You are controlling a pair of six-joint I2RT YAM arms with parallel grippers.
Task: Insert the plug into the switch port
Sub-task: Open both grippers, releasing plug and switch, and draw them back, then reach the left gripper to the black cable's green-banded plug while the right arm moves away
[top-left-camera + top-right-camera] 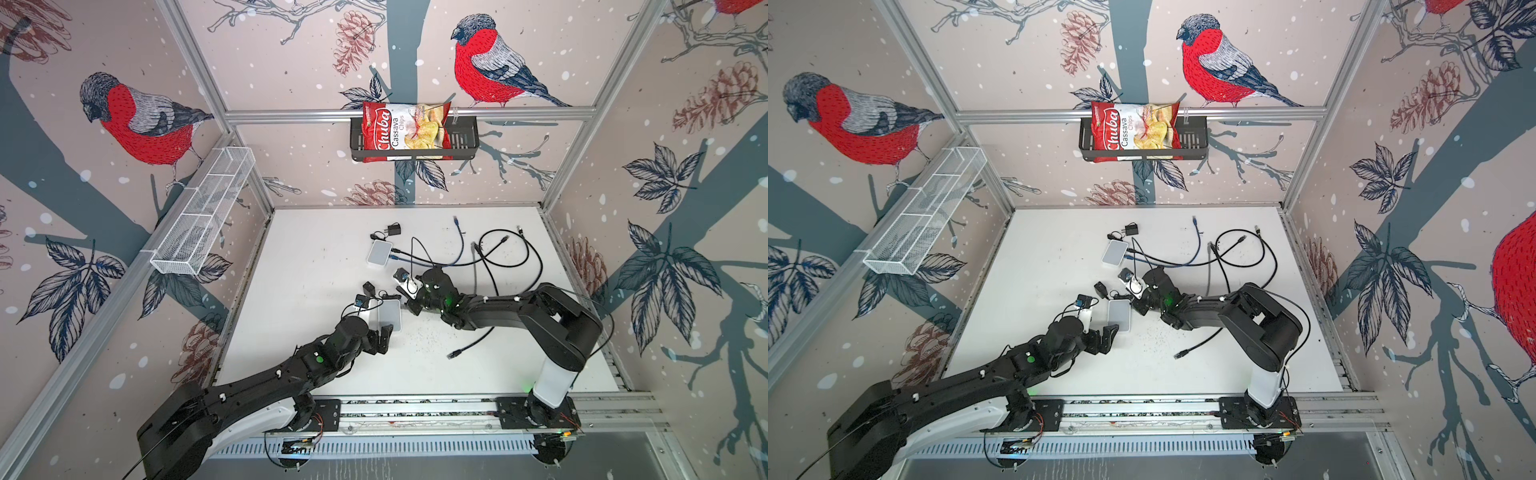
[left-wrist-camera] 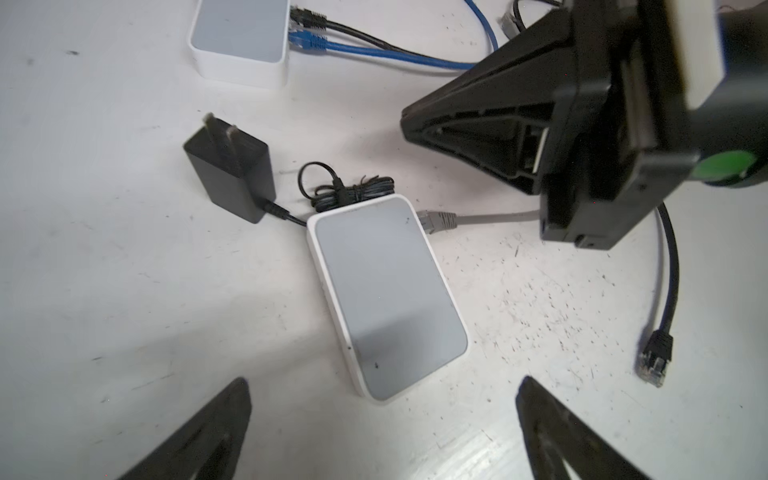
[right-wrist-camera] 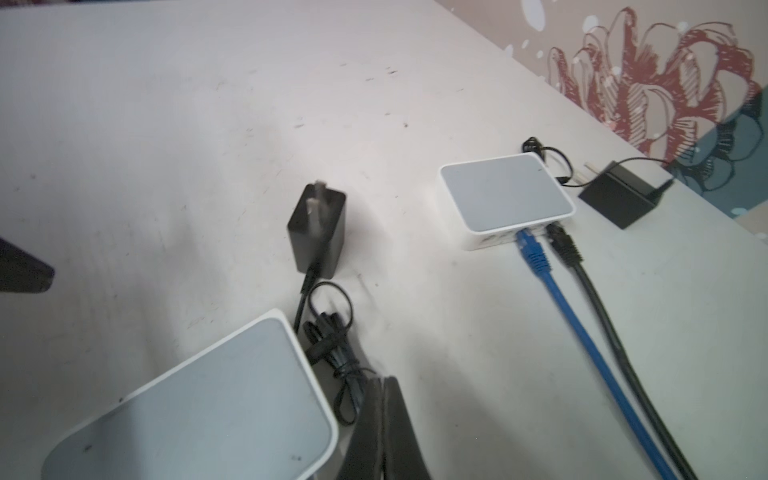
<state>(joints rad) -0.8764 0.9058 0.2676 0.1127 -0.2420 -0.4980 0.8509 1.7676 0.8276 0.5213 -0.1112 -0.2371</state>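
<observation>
Your left gripper (image 2: pixel 382 419) hangs released, fingers (image 2: pixel 216 424) wide, over the desk (image 2: pixel 104 270) just short of the flat white switch box with grey top (image 2: pixel 388 295). Your right gripper (image 3: pixel 384 419) is clenched beside that box's corner; held cable can't be confirmed. The grey ethernet plug (image 2: pixel 434 220) sits against the box's edge at its 1 o'clock corner. Black power adapter (image 2: pixel 232 174) lies at 11 o'clock.

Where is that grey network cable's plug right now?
In the left wrist view, the grey network plug sits at the corner of the nearer white switch box, beside the bundled black cord; whether it is seated is unclear.
</observation>
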